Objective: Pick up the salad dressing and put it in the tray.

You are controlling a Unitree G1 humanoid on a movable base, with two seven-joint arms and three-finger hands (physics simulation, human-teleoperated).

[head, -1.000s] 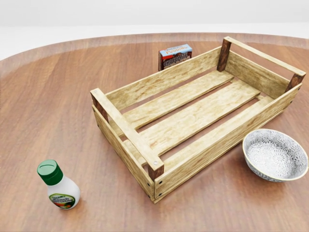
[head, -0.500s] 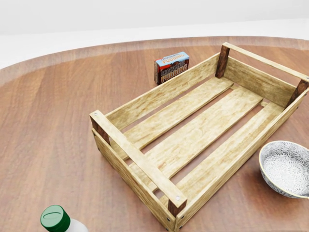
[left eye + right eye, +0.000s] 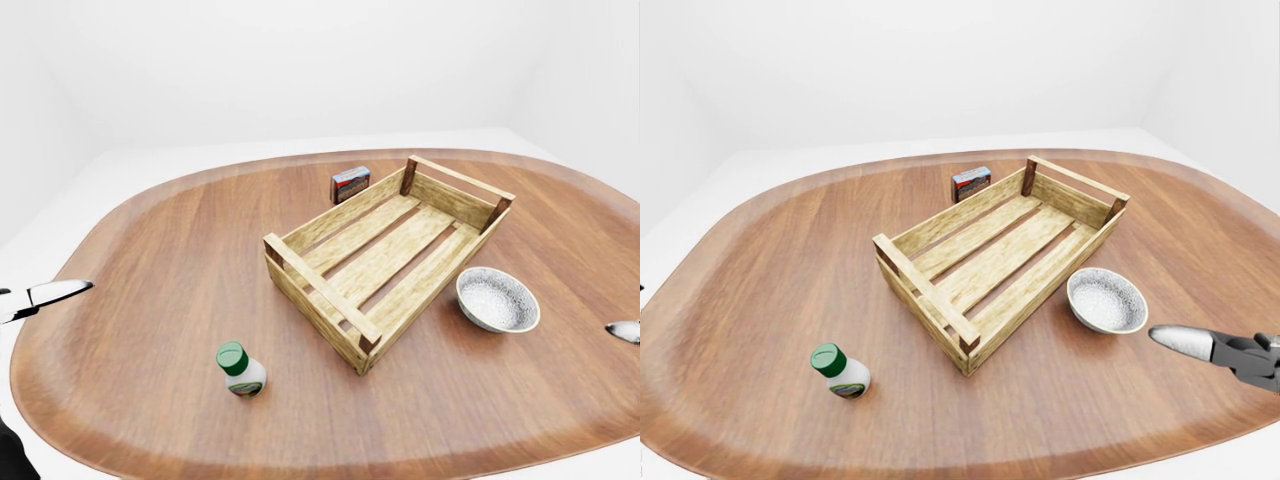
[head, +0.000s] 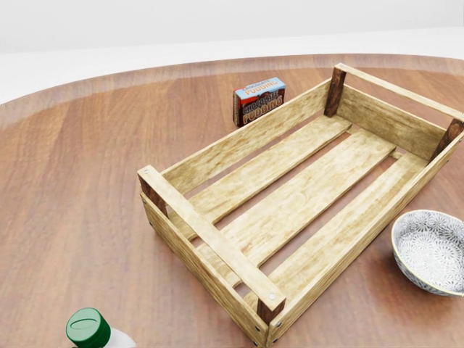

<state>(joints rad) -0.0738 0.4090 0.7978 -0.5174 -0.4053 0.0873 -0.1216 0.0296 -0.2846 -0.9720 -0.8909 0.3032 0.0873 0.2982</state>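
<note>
Green-capped bottle: white salad dressing bottle (image 3: 240, 369) stands on the brown wooden table (image 3: 150, 250), untouched.
View: head camera has tipped; bottle slid to its bottom edge.
Left robot hand (image 3: 45, 296): far left of bottle, finger spread unreadable.
Right robot hand (image 3: 1220, 350): well right, beyond the slatted wooden tray (image 3: 385, 255); grip unclear.

Left robot hand (image 3: 45, 296) and right robot hand (image 3: 1225, 350) hold nothing.

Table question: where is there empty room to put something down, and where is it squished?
The wooden tray holds nothing, so its slats are free. Bare table stretches left of the tray, above the salad dressing. It's tighter between the tray and the bowl, and by the pudding box against the tray's far wall.
</note>
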